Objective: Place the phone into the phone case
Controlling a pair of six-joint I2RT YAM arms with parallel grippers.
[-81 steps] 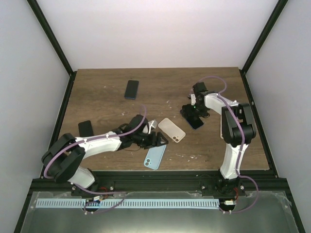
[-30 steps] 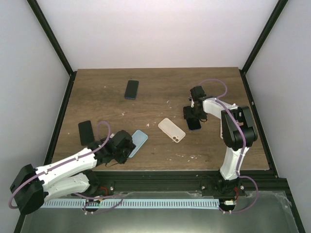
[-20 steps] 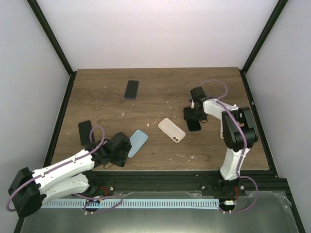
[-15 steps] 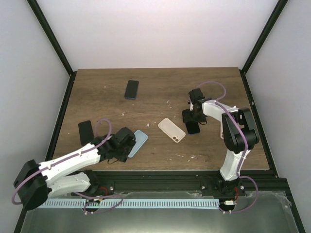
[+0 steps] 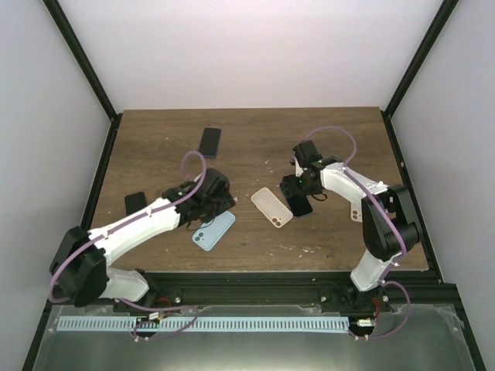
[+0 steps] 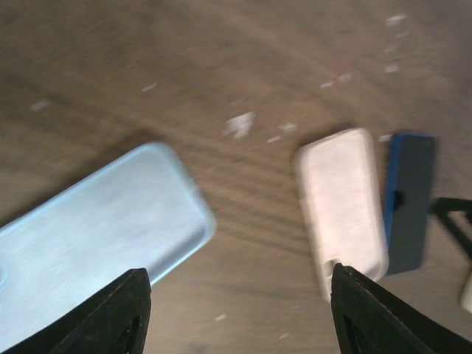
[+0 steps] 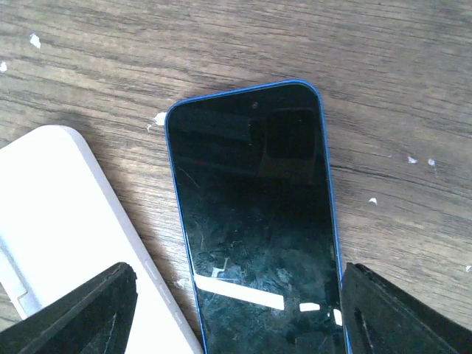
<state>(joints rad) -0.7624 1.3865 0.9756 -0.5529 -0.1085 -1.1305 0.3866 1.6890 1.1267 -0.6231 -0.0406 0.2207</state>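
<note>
A blue-edged phone (image 5: 300, 204) lies screen up on the wooden table, just right of a white phone case (image 5: 272, 207). My right gripper (image 5: 295, 191) is open and low over the phone. In the right wrist view its fingers (image 7: 402, 313) straddle the phone (image 7: 254, 221), with the white case (image 7: 66, 221) at the left. A light blue phone case (image 5: 213, 230) lies left of the middle. My left gripper (image 5: 222, 202) is open and empty just behind it. The left wrist view shows the blue case (image 6: 96, 236), the white case (image 6: 341, 206) and the phone (image 6: 409, 203).
A dark phone (image 5: 209, 142) lies at the back of the table. A black phone (image 5: 136, 203) lies near the left edge. Small white flecks dot the wood. Black frame posts stand along the table's sides.
My left arm has swung from the near left up toward the middle, leaving the light blue case on the table. My right gripper has slid the phone left, next to the white case.
</note>
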